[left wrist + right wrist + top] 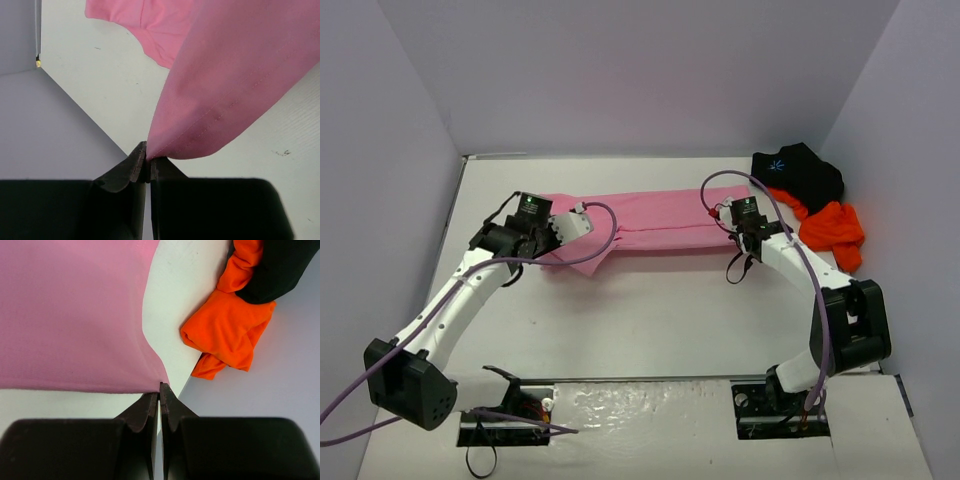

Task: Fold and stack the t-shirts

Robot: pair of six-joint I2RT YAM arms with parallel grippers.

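Across the middle of the top view, the pink t-shirt (660,222) lies on the white desk (650,320) as a long band that runs from left to right. At its left end, the left pincer (148,161) is pinched together on one corner of the pink cloth. At its right end, the right pincer (160,390) is pinched together on another corner, right at the edge of the cloth. In the upper right of the top view, the black t-shirt (800,172) with a small blue star on it lies in a bunch. The orange t-shirt (832,230) lies bunched just below it and touches it. A strip of bare desk shows between the orange and the pink.
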